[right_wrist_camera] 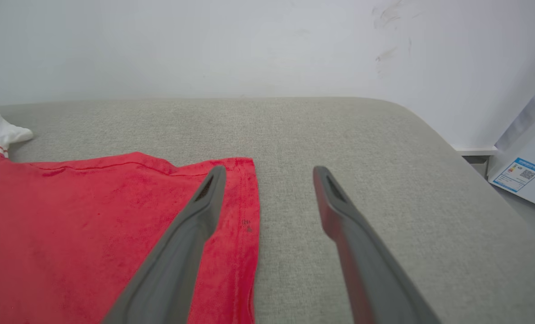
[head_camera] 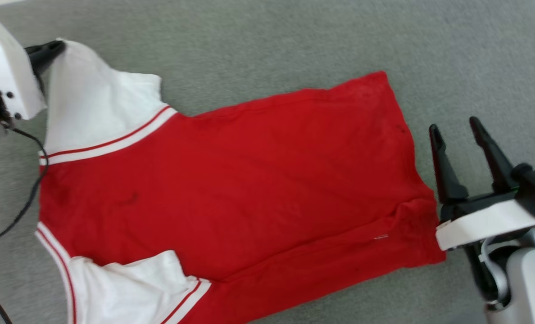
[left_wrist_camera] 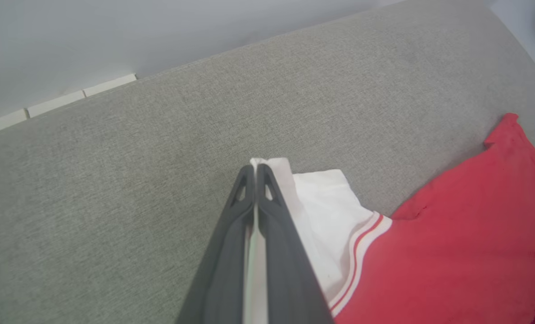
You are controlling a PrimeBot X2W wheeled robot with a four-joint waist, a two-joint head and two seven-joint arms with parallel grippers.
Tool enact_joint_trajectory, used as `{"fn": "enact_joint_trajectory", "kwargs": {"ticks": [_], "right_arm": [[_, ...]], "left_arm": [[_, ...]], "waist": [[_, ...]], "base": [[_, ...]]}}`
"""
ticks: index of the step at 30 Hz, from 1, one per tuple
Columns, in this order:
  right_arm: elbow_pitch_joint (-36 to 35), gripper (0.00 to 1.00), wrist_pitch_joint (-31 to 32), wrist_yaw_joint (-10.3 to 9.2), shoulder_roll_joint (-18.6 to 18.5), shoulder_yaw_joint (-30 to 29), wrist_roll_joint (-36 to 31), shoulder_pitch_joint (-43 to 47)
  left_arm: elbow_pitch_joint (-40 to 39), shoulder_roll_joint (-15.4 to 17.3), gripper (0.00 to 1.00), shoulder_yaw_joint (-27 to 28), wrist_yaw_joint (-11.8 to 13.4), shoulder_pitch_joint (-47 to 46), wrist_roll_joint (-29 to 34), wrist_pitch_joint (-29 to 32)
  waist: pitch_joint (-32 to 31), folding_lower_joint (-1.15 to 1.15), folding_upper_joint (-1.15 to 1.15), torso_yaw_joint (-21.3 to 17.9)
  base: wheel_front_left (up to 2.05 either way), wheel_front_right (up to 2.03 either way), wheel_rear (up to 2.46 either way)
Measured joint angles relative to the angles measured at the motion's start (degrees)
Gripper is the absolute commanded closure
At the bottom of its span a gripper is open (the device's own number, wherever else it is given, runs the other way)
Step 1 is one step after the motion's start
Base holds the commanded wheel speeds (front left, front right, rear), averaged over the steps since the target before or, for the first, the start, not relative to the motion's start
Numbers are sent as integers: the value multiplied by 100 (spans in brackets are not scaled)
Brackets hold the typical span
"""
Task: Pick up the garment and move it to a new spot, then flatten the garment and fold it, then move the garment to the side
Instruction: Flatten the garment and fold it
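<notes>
The garment [head_camera: 231, 180] lies spread on a grey cushioned surface [head_camera: 294, 40], plain red side up, and its print is hidden. One white sleeve [head_camera: 96, 103] reaches to the far left; the other [head_camera: 132, 288] is folded in near the bottom edge. My left gripper [head_camera: 47, 51] is shut on the far sleeve's tip, and white cloth [left_wrist_camera: 276, 168] shows pinched at its fingertips [left_wrist_camera: 254, 167]. My right gripper [head_camera: 455, 128] stands open just beyond the red hem [head_camera: 423, 198]. Both of its fingers [right_wrist_camera: 204, 202] hang over bare grey.
A black cable [head_camera: 29, 198] hangs at the left by my left arm. The grey surface [right_wrist_camera: 362, 135] ends at a pale wall [right_wrist_camera: 249, 45] and rounds off at the right. A white panel with a blue label [right_wrist_camera: 517, 174] stands past that edge.
</notes>
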Motion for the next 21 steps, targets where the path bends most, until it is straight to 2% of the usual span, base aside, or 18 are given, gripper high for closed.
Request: {"fn": "enact_joint_trajectory", "kwargs": {"ticks": [4, 5, 10, 12, 16, 21], "right_arm": [[-175, 0, 869, 0, -504, 56, 91, -119], [-269, 0, 1755, 1, -968, 123, 297, -316], [-202, 0, 3466, 0, -1695, 287, 793, -781], [-71, 0, 4066, 0, -1882, 353, 993, -1001], [316, 0, 4890, 0, -2197, 480, 1226, -1504], [918, 0, 5335, 0, -2397, 676, 1243, -1999]], "left_arm": [[-528, 108, 100, -178, -1, 223, -215, -336], [-966, 231, 100, -305, -1, 425, -315, -548], [-1735, 376, 100, -390, -1, 828, -427, -875], [-2061, 410, 100, -382, 0, 1020, -470, -967], [-2689, 480, 100, -354, 93, 1285, -458, -1140], [-3276, 480, 100, -364, 245, 1514, -335, -1332]], "waist": [[-220, 0, 0, 280], [-354, 0, 0, 513], [-487, 0, 0, 926], [-500, 0, 0, 1083], [-444, 0, 0, 1381], [-279, 0, 0, 1713]], "base": [[0, 0, 0], [0, 0, 0], [0, 0, 0], [0, 0, 0], [0, 0, 0], [0, 0, 0]]}}
